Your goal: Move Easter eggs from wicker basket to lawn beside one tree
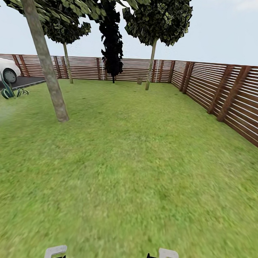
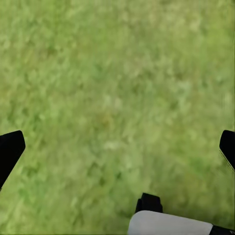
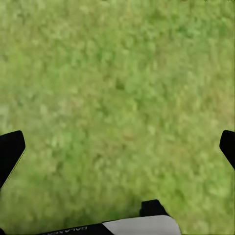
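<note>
The lawn stretches ahead to the fence. Far off, by the back fence, a small brown object that looks like the wicker basket stands beside a pale-trunked tree. It is too small to make out any Easter eggs in it. A nearer tree leans at the left. In the left wrist view my left gripper is open over bare grass, dark fingertips wide apart. In the right wrist view my right gripper is likewise open over grass, holding nothing.
A brown slat fence runs along the right side and the back. A black cypress and a third tree stand at the back. At far left are a white car, grey paving and a spiky plant.
</note>
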Motion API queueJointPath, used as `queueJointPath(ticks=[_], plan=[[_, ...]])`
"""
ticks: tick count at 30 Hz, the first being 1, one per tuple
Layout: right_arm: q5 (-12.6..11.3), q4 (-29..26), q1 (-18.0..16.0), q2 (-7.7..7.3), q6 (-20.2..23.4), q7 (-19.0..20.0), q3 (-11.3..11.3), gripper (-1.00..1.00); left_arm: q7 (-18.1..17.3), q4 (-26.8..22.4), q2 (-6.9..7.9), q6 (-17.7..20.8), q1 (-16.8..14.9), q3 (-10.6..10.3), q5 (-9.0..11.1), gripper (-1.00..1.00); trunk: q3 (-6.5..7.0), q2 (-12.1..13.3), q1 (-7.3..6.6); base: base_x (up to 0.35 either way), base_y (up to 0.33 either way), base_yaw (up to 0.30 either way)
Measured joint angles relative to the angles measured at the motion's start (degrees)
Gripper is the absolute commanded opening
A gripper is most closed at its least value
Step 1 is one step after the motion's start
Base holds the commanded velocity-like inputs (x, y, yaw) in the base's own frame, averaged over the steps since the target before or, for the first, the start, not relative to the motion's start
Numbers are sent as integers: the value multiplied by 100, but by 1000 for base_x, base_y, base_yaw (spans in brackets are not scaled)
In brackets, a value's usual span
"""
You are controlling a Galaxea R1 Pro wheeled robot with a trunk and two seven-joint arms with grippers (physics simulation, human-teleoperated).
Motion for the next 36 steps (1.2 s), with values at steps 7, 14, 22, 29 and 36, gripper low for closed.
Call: queueJointPath(ticks=[7,14,22,29,36], plan=[[0,0,-1,0,14,-1,6,100,-1,0,0,2,0,0,0,100,0,0,0,322,0,0],[0,0,-1,0,10,-1,4,100,0,0,-1,0,0,0,0,100,0,0,0,322,0,0],[0,0,-1,0,9,-1,0,100,-1,0,0,0,0,0,0,100,0,0,0,322,0,0],[0,0,0,0,9,-1,0,100,-1,0,-1,0,0,0,0,100,0,0,0,322,0,0],[0,0,-1,0,2,2,2,100,2,0,-1,0,0,0,0,100,0,0,0,322,0,0]])
